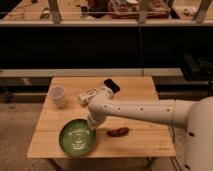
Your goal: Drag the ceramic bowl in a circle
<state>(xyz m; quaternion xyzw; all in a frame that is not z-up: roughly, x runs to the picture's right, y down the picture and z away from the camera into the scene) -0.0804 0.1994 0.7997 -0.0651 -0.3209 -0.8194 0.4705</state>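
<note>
The ceramic bowl (77, 137) is round, shallow and glossy green with pale swirl marks inside. It sits near the front left edge of the wooden table (145, 142). My white arm reaches in from the right. My gripper (92, 123) points down at the bowl's upper right rim and touches it.
A small white cup (58, 96) stands at the table's back left. A white object (88, 95) and a black phone (111, 85) lie at the back. A dark brown item (118, 131) lies right of the bowl. Dark shelving is behind the table.
</note>
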